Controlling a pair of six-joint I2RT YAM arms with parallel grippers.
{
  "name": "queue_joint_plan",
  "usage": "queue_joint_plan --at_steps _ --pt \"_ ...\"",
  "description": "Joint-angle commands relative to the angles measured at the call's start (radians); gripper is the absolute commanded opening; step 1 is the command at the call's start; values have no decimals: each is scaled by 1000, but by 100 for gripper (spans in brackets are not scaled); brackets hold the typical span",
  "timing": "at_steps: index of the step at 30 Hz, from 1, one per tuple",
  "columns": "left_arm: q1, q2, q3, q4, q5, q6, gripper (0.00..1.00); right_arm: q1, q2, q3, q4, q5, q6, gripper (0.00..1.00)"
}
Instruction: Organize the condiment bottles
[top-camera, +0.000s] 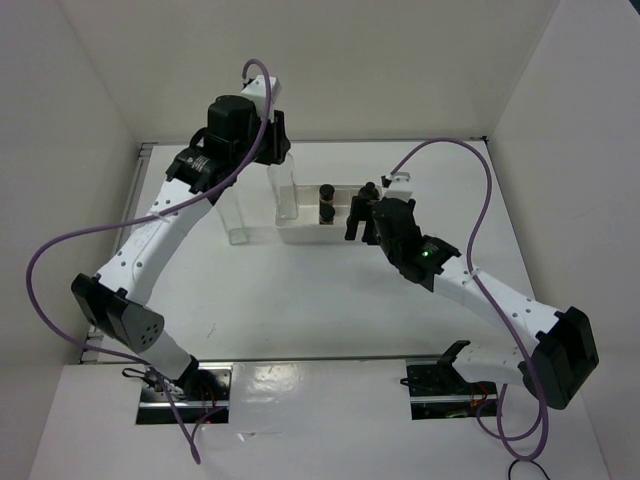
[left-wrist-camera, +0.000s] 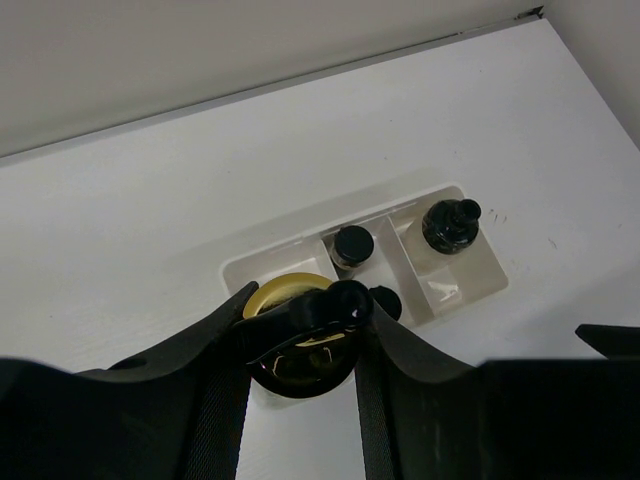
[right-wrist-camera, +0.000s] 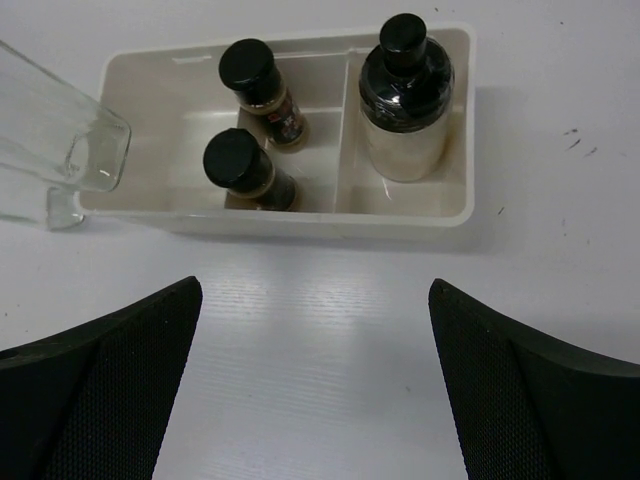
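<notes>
- A clear glass bottle (top-camera: 238, 215) stands alone on the table (top-camera: 330, 310), just left of the white tray (right-wrist-camera: 300, 222).
- The left gripper (left-wrist-camera: 305, 320) is clamped on the gold top (left-wrist-camera: 275, 295) of a second glass bottle (top-camera: 286, 195). This bottle is upright at the tray's left end; whether its base rests inside is unclear.
- Two dark spice jars (right-wrist-camera: 255, 85) sit in the middle compartment, one behind the other.
- A whitish jar (right-wrist-camera: 405, 110) stands in the right compartment.
- The right gripper (right-wrist-camera: 312, 300) hangs before the tray's near edge, fingers spread wide and empty, with bare table beneath it.
</notes>
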Motion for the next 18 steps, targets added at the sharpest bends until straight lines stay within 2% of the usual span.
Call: queue_joint_plan --at_steps 1,18 --pt "-4 32 61 141 -36 19 0 -21 -23 -20 16 -1 41 98" --pt "-4 239 181 175 -91 -1 0 -86 -51 -61 25 -67 70 98"
